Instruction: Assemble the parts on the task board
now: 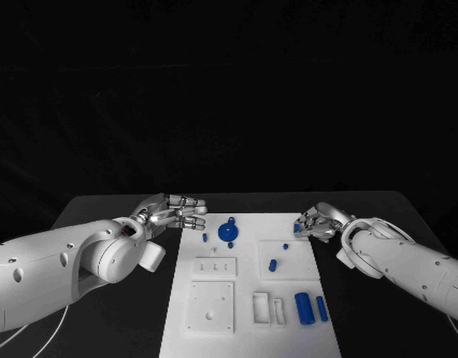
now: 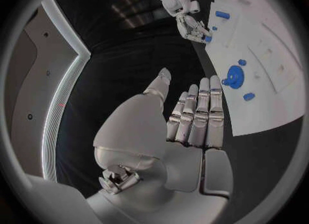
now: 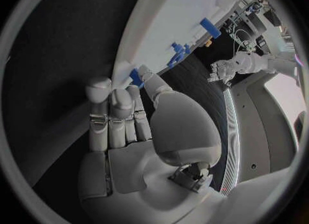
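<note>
Left hand: we see the left hand (image 1: 173, 209) at the task board (image 1: 253, 328) 's eleven o'clock corner, fingers apart, holding nothing.
Right hand: the right hand (image 1: 317, 222) pinches a small blue part (image 3: 136, 76) at the board's one o'clock edge.
Parts: a blue gear (image 1: 228, 231) at twelve o'clock; two blue cylinders (image 1: 311, 306) at five o'clock.
Desk: we see the black desk (image 1: 111, 201) under the board.
</note>
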Robot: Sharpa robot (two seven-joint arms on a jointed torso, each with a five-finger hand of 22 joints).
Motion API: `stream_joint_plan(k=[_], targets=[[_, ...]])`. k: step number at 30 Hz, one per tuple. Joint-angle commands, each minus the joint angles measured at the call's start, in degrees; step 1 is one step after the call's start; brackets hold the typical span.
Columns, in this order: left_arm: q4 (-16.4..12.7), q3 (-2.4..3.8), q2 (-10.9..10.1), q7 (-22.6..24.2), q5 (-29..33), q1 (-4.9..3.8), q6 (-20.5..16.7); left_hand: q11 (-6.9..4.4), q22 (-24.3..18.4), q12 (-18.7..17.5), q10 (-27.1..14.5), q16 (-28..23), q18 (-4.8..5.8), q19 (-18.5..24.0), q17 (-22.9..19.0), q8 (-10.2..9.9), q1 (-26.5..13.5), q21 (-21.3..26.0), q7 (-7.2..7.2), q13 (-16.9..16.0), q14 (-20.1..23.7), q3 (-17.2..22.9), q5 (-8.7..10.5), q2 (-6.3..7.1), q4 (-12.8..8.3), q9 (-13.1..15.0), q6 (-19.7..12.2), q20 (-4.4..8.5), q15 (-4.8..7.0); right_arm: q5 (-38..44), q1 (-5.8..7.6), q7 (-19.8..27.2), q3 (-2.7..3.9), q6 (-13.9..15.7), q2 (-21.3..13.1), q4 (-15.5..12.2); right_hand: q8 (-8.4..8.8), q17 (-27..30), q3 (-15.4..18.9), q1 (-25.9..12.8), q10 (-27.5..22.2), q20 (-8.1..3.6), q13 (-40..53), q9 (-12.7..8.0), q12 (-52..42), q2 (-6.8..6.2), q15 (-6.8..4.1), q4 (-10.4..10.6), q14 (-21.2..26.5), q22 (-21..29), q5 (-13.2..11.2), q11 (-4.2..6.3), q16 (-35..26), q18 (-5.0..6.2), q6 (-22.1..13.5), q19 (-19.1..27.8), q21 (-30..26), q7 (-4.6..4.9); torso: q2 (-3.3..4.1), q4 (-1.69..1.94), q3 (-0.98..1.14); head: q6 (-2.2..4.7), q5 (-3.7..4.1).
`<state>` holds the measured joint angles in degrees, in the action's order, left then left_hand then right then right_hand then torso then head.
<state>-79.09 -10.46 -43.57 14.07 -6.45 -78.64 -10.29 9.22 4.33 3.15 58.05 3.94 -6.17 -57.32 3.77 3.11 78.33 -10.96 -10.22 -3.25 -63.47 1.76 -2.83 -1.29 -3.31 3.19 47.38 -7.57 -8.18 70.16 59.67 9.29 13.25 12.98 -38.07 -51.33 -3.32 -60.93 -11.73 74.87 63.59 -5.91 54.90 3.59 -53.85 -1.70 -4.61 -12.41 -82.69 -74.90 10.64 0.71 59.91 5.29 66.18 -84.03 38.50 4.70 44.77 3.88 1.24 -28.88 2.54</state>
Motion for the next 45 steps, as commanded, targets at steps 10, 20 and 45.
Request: stream_joint_plan(k=[10,20,45], targets=[[-0.11,0.03,0.06,0.32,-0.31,0.00,0.65,0.09,0.06,0.31,-0.05,-0.10,0.86,0.36,0.02,0.13,0.22,-0.48,0.13,-0.09,-0.25,0.03,-0.04,-0.14,-0.27,0.06,-0.16,0.17,0.12,-0.04,-0.04,-0.60,0.01,3.33,-0.08,-0.62,-0.23,-0.51,-0.61,-0.12,0.85,0.16,0.55,0.05,-0.95,0.78,0.07,0.60,-0.24,-3.99,0.14,0.08,0.64,-0.32,0.94,-3.08,0.38,-0.10,-0.01,-0.01,0.00,0.04,0.06],[-0.07,0.10,-0.12,-1.96,-1.57,-0.18,-0.33,-3.68,1.86,0.79,10.96,6.74,2.02,-5.82,2.11,0.72,-1.37,-4.45,1.89,-0.21,-11.58,-0.56,-0.10,-0.99,1.26,0.68,8.85,4.35,4.93,1.00,0.45,-2.34,0.01,4.28,-1.80,-4.39,-0.24,-0.97,-0.91,-0.35,1.06,0.10,0.64,0.06,-1.00,0.48,0.01,0.82,-0.34,-3.97,1.02,0.14,1.04,-0.17,1.07,-3.14,0.80,-0.15,-0.42,-0.40,0.02,0.49,-0.20],[7.84,-0.01,6.35,-22.45,-11.26,-2.63,4.30,-12.44,31.80,27.16,27.87,60.06,3.44,-7.22,30.07,0.55,-5.86,-44.17,6.47,-18.01,-15.56,-3.17,-0.19,-0.72,2.90,1.23,16.89,15.20,14.67,9.74,2.19,-14.79,-0.01,2.68,-2.36,-21.03,-0.23,-1.88,-4.56,-1.00,1.28,0.14,0.78,0.05,-0.93,-1.17,-0.01,2.48,-0.47,-3.39,-0.80,0.20,1.39,0.23,1.20,-3.13,1.51,-0.24,-4.30,-1.83,0.08,-0.51,-2.06]])
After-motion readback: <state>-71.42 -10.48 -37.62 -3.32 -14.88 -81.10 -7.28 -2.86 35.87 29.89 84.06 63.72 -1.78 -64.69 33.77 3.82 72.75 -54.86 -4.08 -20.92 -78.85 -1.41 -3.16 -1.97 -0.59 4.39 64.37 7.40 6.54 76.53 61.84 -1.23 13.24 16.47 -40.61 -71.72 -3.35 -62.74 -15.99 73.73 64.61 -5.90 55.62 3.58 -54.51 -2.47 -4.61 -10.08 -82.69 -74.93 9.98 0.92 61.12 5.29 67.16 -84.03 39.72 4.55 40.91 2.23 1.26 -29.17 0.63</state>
